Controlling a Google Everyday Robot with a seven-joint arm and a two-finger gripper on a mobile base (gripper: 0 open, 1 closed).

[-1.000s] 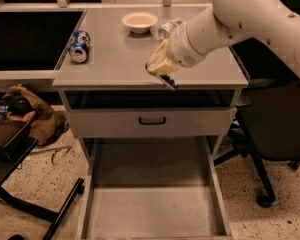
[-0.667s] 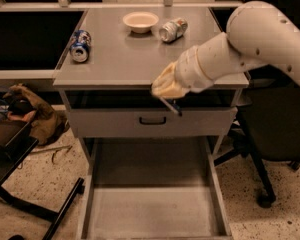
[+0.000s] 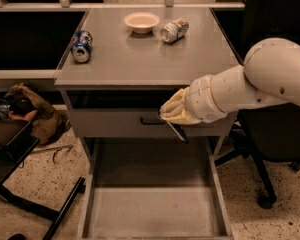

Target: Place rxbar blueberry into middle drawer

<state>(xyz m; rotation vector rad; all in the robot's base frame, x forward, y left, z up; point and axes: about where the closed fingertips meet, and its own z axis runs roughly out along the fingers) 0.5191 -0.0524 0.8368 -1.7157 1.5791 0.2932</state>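
Observation:
My gripper (image 3: pixel 174 119) hangs in front of the cabinet, level with the closed top drawer front (image 3: pixel 115 123) and above the back of the open middle drawer (image 3: pixel 150 209). It is shut on the rxbar blueberry (image 3: pixel 178 132), a thin dark blue bar that sticks out downward below the fingers. The middle drawer is pulled fully out, a wide grey tray with low side walls, and nothing lies on its floor. The bar is in the air, well above the tray floor.
On the cabinet top (image 3: pixel 140 64) lie a blue soda can (image 3: pixel 82 45), a silver can (image 3: pixel 173 30) and a white bowl (image 3: pixel 141 21). A black office chair (image 3: pixel 272 154) stands right of the drawer. A black stand (image 3: pixel 25 194) and a brown bag (image 3: pixel 37 115) are on the left.
My arm has moved from above the cabinet top down and forward past its front edge, carrying the bar. It now hangs over the open drawer.

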